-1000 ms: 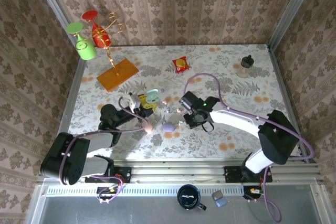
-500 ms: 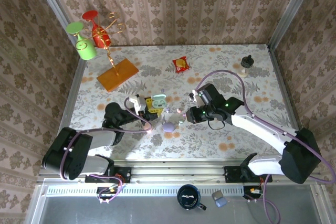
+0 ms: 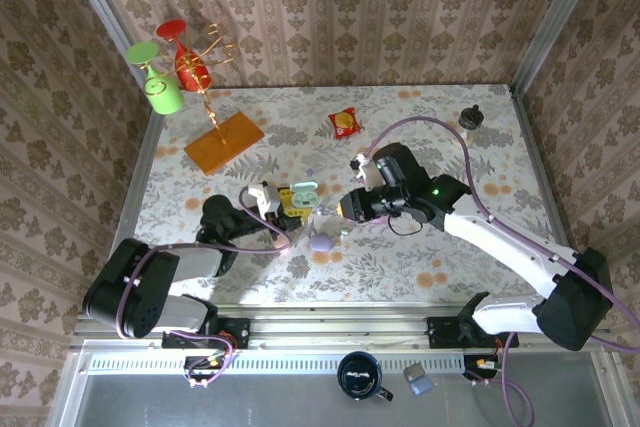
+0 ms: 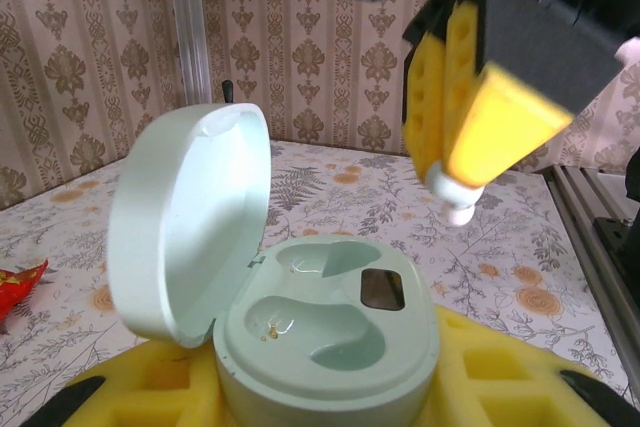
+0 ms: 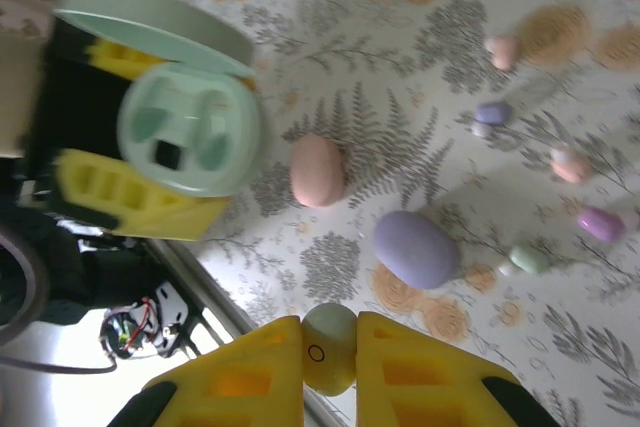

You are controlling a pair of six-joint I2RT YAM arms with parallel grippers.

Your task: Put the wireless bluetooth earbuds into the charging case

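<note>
My left gripper is shut on the open mint green charging case, whose yellow-padded fingers flank its base. The lid stands up at the left, and both sockets are bare. My right gripper is shut on a pale greenish earbud. In the left wrist view its yellow fingers hang above and to the right of the case, the earbud's white tip poking down. Several more wireless bluetooth earbuds lie on the table, among them a purple one and a greenish one.
A closed pink case and a closed purple case lie on the table between the grippers. Farther back are a mug tree on an orange base, a red packet and a small dark-capped jar.
My right arm has lifted and swung, carrying its gripper with the earbud a little left toward the mint case. The left gripper with the case has shifted slightly right.
</note>
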